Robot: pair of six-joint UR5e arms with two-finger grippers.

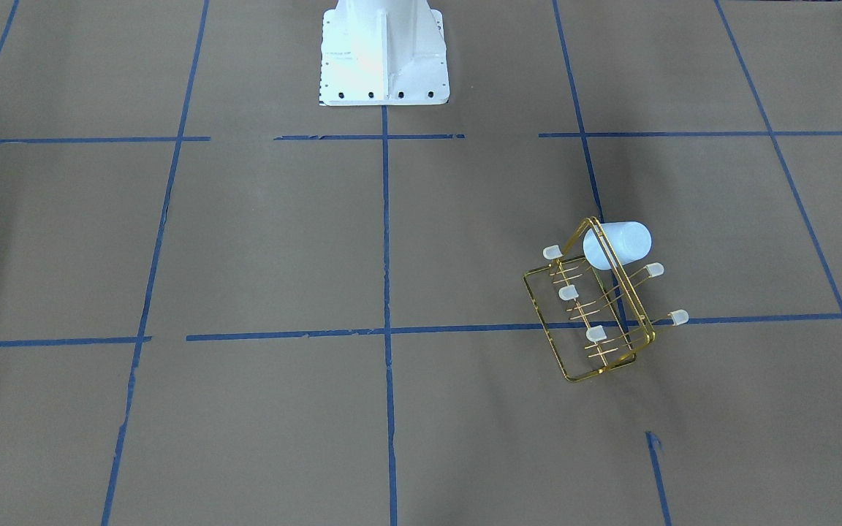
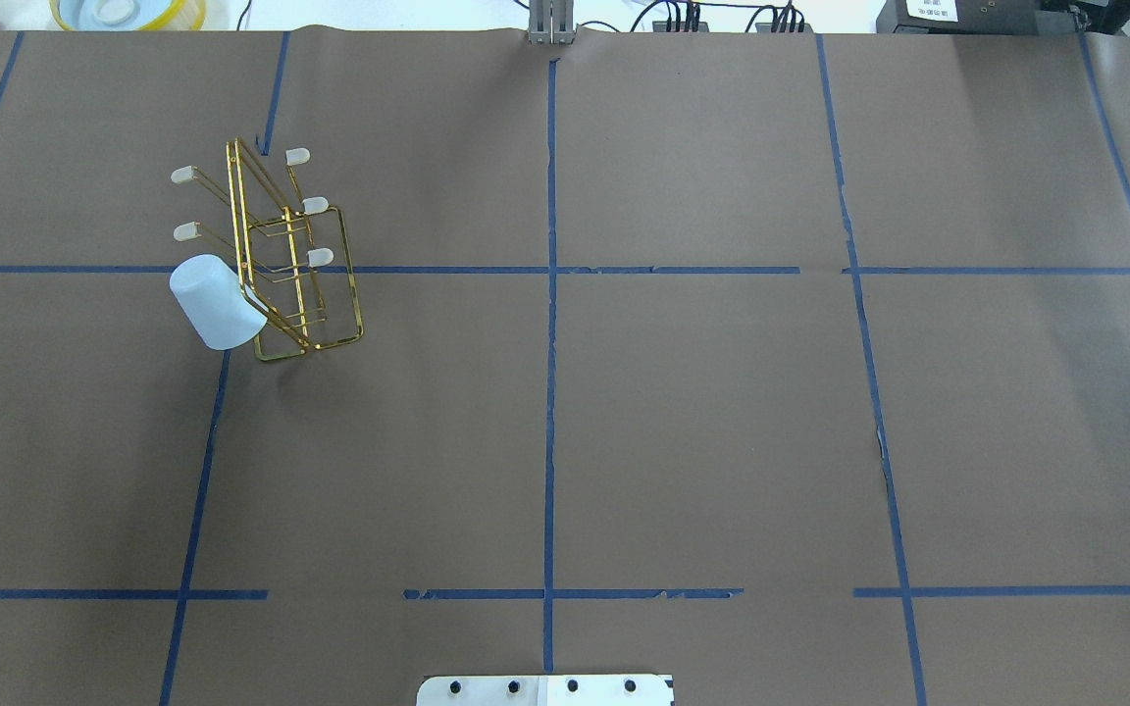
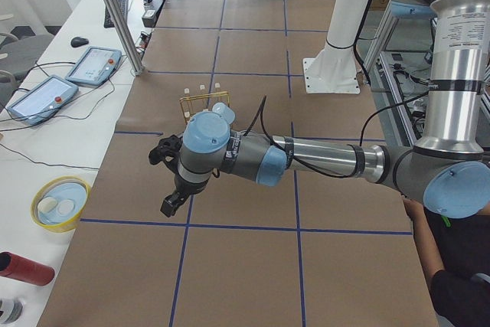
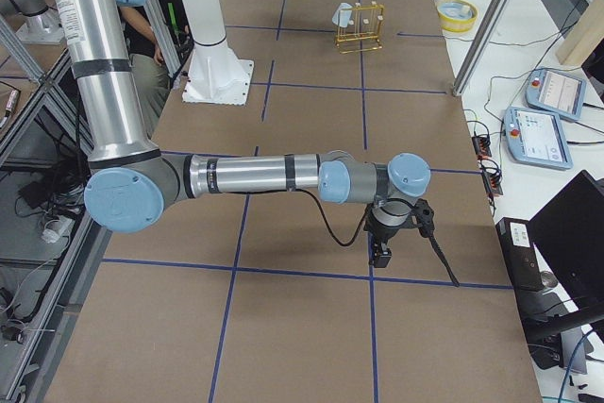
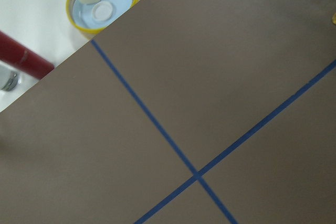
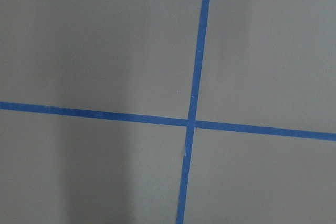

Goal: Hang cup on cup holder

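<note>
The cup (image 2: 217,301), a pale bluish-white tumbler, sits tilted, mouth-down over a prong at the near end of the gold wire cup holder (image 2: 357,336) in the table's left half. Both also show in the front view: the cup (image 1: 617,245) at the top of the cup holder (image 1: 606,370). My left gripper (image 3: 165,178) hangs above the table's left end, apart from the rack. My right gripper (image 4: 396,238) hangs over the table's right end, far from the rack. Neither wrist view shows fingers, so I cannot tell whether either gripper is open or shut.
A yellow-rimmed bowl (image 5: 102,4) and a dark red cylinder (image 5: 23,56) lie on the white bench beyond the table's left end. The white robot base (image 1: 384,51) stands at the table's robot-side edge. Teach pendants (image 4: 552,92) lie on the white bench too.
</note>
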